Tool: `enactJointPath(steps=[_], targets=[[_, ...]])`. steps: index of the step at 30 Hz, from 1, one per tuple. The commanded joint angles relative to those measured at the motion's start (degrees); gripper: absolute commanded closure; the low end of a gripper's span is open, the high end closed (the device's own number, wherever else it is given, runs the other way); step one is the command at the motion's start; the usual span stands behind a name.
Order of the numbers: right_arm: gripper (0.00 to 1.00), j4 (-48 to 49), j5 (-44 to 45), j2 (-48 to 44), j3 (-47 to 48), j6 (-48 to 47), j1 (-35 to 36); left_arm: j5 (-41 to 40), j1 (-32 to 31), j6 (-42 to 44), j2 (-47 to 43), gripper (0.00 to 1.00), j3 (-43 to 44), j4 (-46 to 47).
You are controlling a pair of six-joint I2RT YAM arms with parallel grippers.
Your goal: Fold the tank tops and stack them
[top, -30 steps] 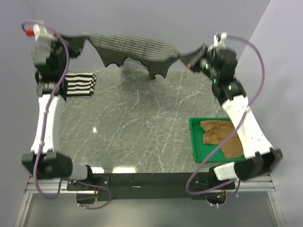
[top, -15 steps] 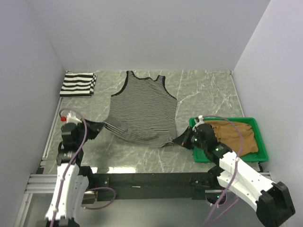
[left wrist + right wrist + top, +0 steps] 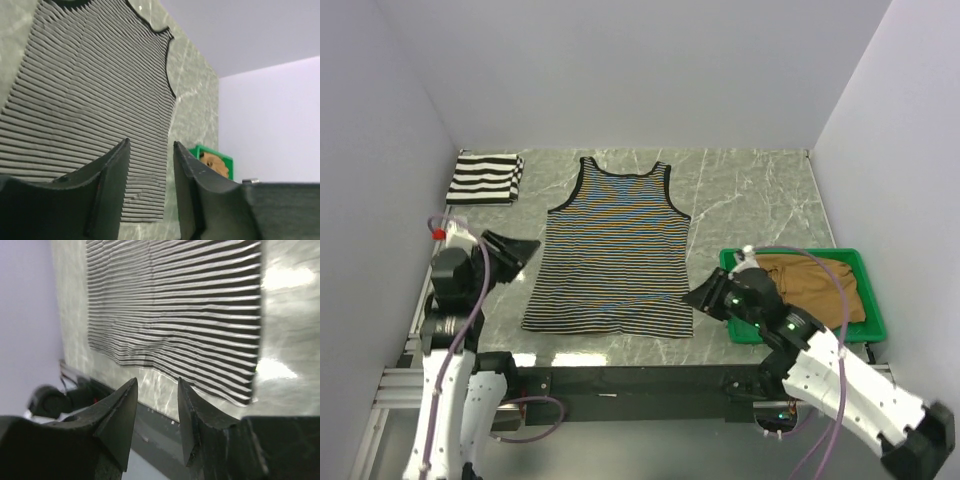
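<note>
You had laid the pinstriped tank top (image 3: 610, 250) flat mid-worktop and let go. Your left gripper (image 3: 523, 250) and right gripper (image 3: 695, 296) stood parted and empty by its near corners. Spreading looked done; folding next called for regrasping one side.

Pinstriped tank top (image 3: 612, 255): thin dark stripes on light cloth, dark trim at neck and armholes. Spread flat, unfolded, at middle of table (image 3: 750, 195). Straps toward far side, hem toward near edge. Mostly smooth, slight ripple near hem.

Wide black-and-white striped top (image 3: 486, 178): folded into compact rectangle, far left corner of table.

Plain tan-brown top (image 3: 815, 288): crumpled, unfolded, lying inside green tray (image 3: 845, 253) at near right.

All three tops well apart, none stacked.
</note>
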Motion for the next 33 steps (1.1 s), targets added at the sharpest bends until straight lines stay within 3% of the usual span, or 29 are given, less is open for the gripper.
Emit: enactJointPath(steps=[1, 3, 5, 8, 12, 14, 21, 33], targets=[[0.55, 3.2, 11.1, 10.5, 7.5, 1.5, 9.8, -3.2, 0.0, 4.0, 10.9, 0.56, 8.1, 4.3], [0.56, 3.6, 16.2, 20.9, 14.8, 2.2, 19.8, -2.6, 0.4, 5.6, 20.3, 0.67, 15.0, 4.2], [0.57, 3.8, 21.0, 32.9, 24.0, 2.3, 27.4, 0.6, 1.0, 6.9, 25.3, 0.71, 20.2, 3.1], [0.60, 2.5, 24.0, 49.9, 38.8, 1.3, 33.7, 3.3, 2.2, 9.5, 30.1, 0.66, 29.2, 1.1], [0.64, -0.2, 24.5, 68.1, 56.5, 0.3, 36.5, 3.0, 4.9, 12.4, 30.1, 0.56, 39.2, -1.9], [0.66, -1.0, 23.2, 76.4, 64.8, 0.2, 36.6, 3.6, 6.0, 13.0, 30.4, 0.55, 44.5, -4.4], [0.66, -7.0, 23.6, 93.4, 87.7, -2.1, 37.9, 4.3, 6.2, 13.2, 28.3, 0.54, 51.1, -6.0], [0.66, -13.7, 24.3, 106.4, 102.0, -3.5, 39.7, 7.9, 6.3, 12.6, 26.9, 0.56, 50.8, -3.8]])
